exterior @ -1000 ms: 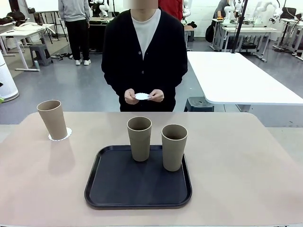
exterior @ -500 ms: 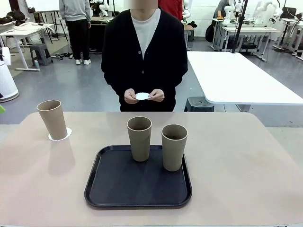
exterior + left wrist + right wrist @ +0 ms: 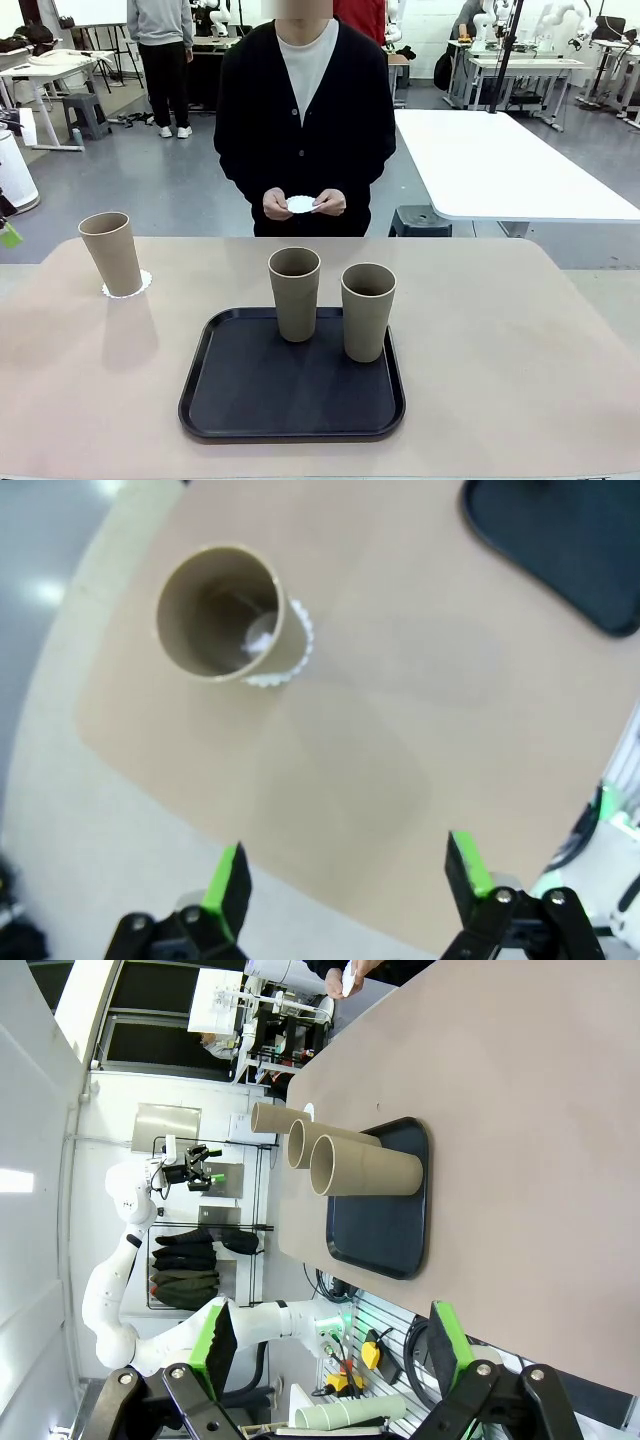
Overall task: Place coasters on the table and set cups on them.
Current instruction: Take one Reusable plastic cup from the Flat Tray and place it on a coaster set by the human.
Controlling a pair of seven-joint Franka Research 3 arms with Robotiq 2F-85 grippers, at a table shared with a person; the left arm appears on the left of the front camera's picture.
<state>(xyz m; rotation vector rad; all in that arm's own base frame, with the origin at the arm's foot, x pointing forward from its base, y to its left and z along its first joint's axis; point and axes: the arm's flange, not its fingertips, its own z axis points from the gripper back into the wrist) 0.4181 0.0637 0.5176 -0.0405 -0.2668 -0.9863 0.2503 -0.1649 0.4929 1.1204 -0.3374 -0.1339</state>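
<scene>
Near the table's (image 3: 520, 330) far left corner one cup (image 3: 111, 252) stands on a coaster (image 3: 143, 283); two cups (image 3: 295, 293) (image 3: 368, 311) stand on the tray (image 3: 250, 400); a person's hands (image 3: 277, 205) hold another coaster (image 3: 301, 203). Left tool (image 3: 345, 852) and right tool (image 3: 332, 1320) gape, empty.

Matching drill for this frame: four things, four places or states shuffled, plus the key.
1. far-left cup
2. middle cup
3. loose coaster
4. left claw

A. open, holding nothing
B. on the black tray
C. on the placed coaster on the table
D. in the person's hands

Pairs: 1-C, 2-B, 3-D, 4-A
</scene>
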